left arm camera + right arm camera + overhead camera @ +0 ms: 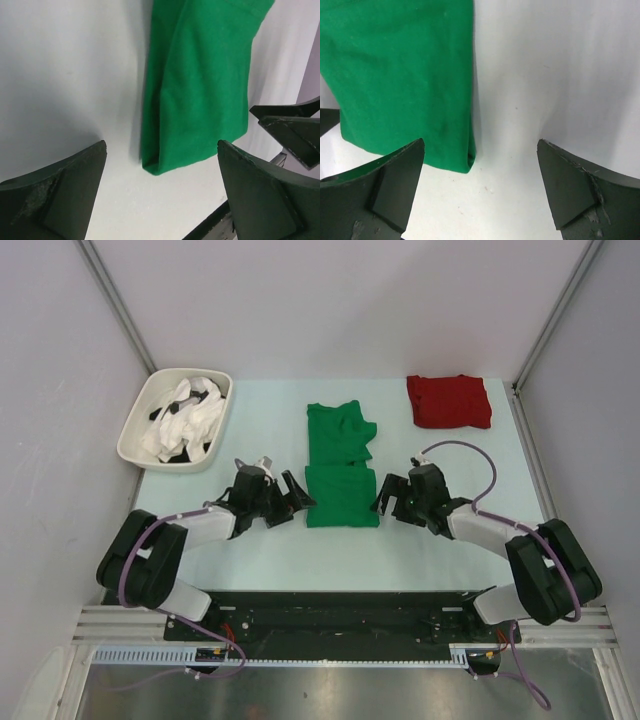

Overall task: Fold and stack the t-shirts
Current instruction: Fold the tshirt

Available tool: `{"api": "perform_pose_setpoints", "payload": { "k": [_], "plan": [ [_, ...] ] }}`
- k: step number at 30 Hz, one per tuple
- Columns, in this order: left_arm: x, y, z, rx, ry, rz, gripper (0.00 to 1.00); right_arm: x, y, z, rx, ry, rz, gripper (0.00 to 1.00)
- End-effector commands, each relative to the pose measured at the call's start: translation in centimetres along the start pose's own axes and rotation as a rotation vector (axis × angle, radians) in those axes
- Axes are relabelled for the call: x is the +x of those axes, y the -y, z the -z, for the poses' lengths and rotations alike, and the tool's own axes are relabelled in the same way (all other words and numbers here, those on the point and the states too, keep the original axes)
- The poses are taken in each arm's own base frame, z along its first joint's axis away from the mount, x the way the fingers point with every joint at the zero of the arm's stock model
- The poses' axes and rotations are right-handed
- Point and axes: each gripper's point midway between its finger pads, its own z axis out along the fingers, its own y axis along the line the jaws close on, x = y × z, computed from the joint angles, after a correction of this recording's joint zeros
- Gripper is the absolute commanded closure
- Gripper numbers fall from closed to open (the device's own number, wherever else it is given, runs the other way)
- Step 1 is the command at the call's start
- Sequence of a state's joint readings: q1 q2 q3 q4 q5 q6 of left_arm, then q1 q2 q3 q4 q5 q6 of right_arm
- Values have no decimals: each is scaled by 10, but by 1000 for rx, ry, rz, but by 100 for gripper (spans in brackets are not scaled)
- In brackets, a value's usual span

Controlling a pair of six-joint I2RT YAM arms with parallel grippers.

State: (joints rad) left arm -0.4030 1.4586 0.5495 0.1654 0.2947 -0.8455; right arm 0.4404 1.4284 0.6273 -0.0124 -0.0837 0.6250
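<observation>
The green t-shirt [341, 465] lies in the table's middle, folded into a long narrow strip; no neck label shows. The dark red t-shirt [448, 401] lies folded square at the back right. My left gripper [297, 496] is open and empty just off the strip's near left corner, which shows in the left wrist view [200, 85]. My right gripper [385, 498] is open and empty just off the near right corner, which shows in the right wrist view [405, 75]. The right gripper's fingers [295, 130] show beyond the shirt in the left wrist view.
A white bin [131, 436] holding white and dark cloths stands at the back left. Grey walls close in the table on three sides. A black rail [330, 615] runs along the near edge.
</observation>
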Motion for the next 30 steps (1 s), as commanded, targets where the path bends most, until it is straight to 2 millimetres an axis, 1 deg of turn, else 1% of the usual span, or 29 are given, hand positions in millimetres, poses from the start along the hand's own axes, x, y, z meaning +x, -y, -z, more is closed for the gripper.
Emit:
{"api": "perform_pose_setpoints", "payload": {
  "k": [1, 2, 5, 6, 8, 12, 15, 16, 22, 25, 28, 29, 30],
  "plan": [
    [24, -15, -13, -17, -70, 43, 0, 9, -7, 1, -47, 27, -14, 1],
    [27, -13, -15, -14, -83, 44, 0, 17, -3, 0, -46, 12, -19, 1],
    [37, -12, -18, -20, -125, 53, 1, 29, 0, -3, -44, -10, -19, 2],
    [42, -14, -18, -33, -141, 50, 1, 34, 4, -4, -35, -19, -23, 2],
    [46, -12, -18, -36, -149, 43, 2, 39, 5, -6, -32, -25, -24, 2],
    [62, -13, -16, -50, -192, 27, 2, 47, 5, -11, -39, -53, -31, 3],
    [71, -17, -11, -59, -206, 22, 3, 56, 2, -14, -47, -75, -32, 4],
    [75, -21, -10, -67, -211, 22, 3, 56, 0, -14, -49, -71, -34, 4],
    [86, -36, -2, -93, -218, 23, 4, 66, -5, -16, -50, -88, -22, 5],
    [90, -43, -1, -101, -213, 32, 8, 72, -6, -16, -54, -96, -24, 7],
    [92, -46, -4, -107, -215, 38, 15, 75, -7, -17, -58, -101, -24, 9],
    [91, -45, -6, -98, -214, 37, 19, 76, -8, -17, -61, -101, -26, 10],
    [92, -46, -8, -100, -215, 39, 21, 77, -8, -18, -59, -104, -26, 12]
  ]
}}
